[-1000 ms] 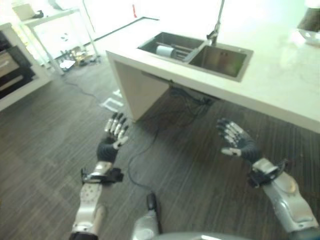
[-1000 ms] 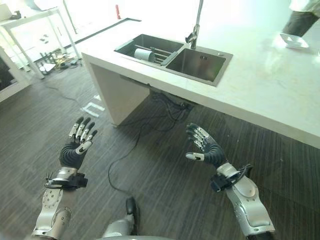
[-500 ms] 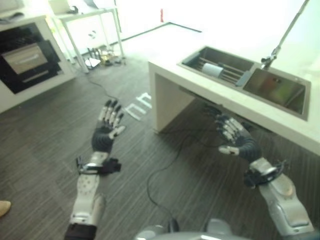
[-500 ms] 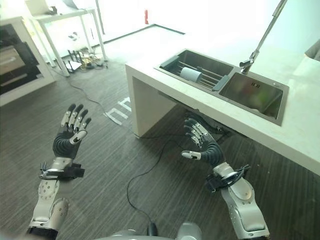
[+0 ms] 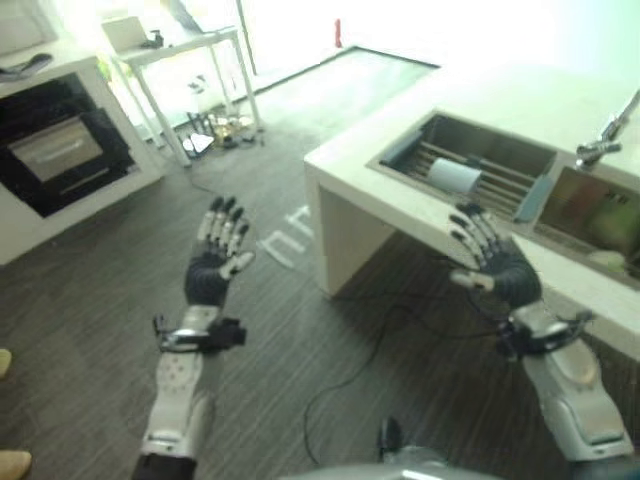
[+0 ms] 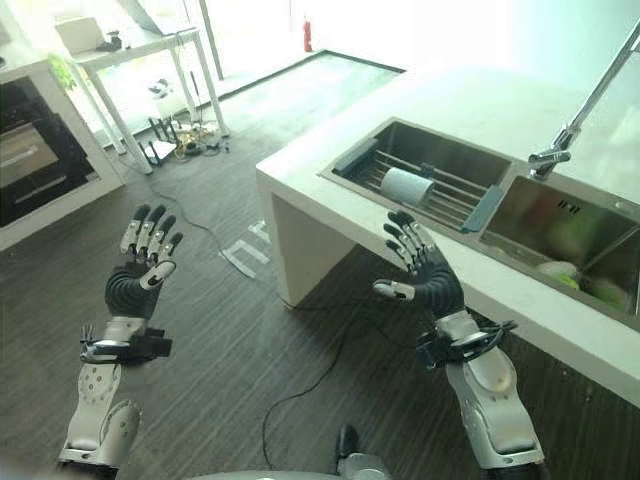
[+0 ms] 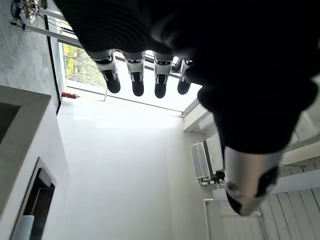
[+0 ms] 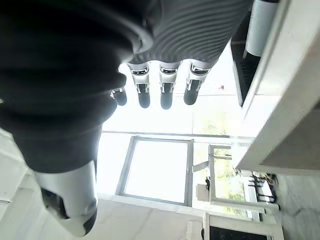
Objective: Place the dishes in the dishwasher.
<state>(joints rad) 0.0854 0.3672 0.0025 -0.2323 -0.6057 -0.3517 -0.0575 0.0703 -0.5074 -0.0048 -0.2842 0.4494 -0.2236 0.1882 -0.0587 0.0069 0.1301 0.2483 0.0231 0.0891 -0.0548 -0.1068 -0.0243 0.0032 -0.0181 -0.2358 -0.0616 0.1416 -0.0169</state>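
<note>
Both my hands are raised in front of me with fingers straight and spread, and neither holds anything. My left hand point(image 6: 140, 275) hangs over the dark wood-plank floor point(image 6: 250, 340), well apart from the counter. My right hand point(image 6: 425, 270) stands just in front of the edge of the white stone counter point(image 6: 330, 195), palm turned inward.

The dishes lie in the stainless steel double sink point(image 6: 470, 200) set into that counter. A white cylindrical cup point(image 6: 407, 186) lies on its side on the slatted metal rack point(image 6: 445, 195) in the nearer basin. Its long axis runs roughly along the rack bars. Pale dishes with green on them point(image 6: 575, 280) sit in the farther basin, too indistinct to identify.

The cup lies forward of my right hand and slightly to its left, beyond the counter edge. My right hand is clearly the nearer one; my left is far off to the side. I judge the reach belongs to the right arm, going up and over the sink rim. The black built-in appliance point(image 6: 25, 165) at the far left may be the dishwasher; I cannot tell.
</note>
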